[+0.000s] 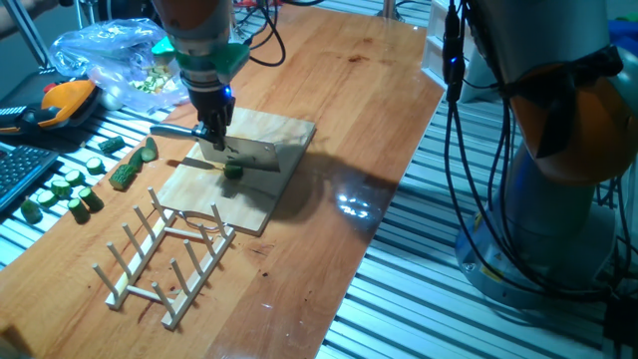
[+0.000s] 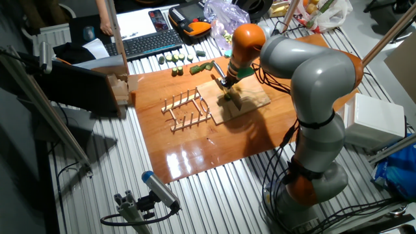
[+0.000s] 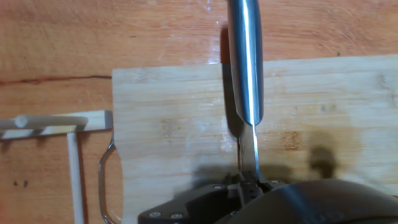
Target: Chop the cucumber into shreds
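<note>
arm bent over cutting board (image 1: 249,179), tool (image 1: 213,137) clamping knife (image 1: 249,153) (blade edge-down), cucumber (image 1: 233,171) beneath

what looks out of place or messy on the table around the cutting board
Round cucumber slices lie scattered at the table's left edge, off the cutting board. Otherwise nothing stands out: the gripper holds the knife over the cucumber.

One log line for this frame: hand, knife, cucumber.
hand: shut on knife | knife: blade over cutting board | cucumber: on board, under blade edge | shreds: none visible
</note>
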